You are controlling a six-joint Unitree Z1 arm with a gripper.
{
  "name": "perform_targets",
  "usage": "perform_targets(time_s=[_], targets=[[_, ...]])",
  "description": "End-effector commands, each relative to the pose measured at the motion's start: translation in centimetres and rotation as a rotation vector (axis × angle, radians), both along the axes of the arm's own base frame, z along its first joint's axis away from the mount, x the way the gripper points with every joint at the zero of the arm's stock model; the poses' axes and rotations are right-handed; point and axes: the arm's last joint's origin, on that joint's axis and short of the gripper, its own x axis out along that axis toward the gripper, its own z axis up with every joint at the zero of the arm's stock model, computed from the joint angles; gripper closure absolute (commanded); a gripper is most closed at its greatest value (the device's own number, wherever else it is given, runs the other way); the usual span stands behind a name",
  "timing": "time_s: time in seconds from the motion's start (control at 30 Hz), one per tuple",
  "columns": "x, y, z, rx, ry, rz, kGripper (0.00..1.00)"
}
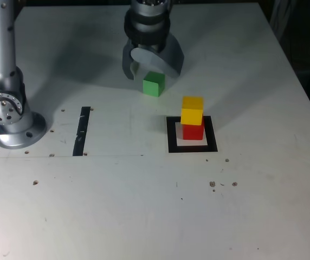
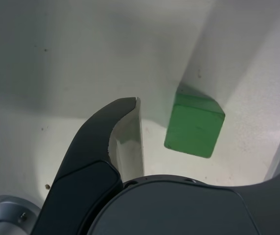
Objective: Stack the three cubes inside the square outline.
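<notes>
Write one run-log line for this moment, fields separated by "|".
tool: open, above green cube | yellow cube: on red cube | third cube: unstacked

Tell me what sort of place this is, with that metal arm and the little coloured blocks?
Probably a robotics lab or workshop: a metal arm base stands on a marked, pitted pale tabletop, with a black square outline around a red cube.

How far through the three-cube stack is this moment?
Done: the yellow cube sits on the red cube, inside the square outline.
In hand: nothing held; the open pincer is above the green cube, which is not yet between its jaws.
Left: grasping the green cube and setting it on the yellow one.
</notes>
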Motion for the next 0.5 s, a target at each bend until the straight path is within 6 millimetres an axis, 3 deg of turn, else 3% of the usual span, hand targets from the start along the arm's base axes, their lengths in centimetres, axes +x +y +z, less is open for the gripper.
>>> perform_targets(time_s=[0.0,0.47], targets=[[0.4,0.1,-0.8,-0.005,0.018,-0.006,0.04],[1.7,0.3,-3.3,-0.044,0.028,-0.035,0.19]])
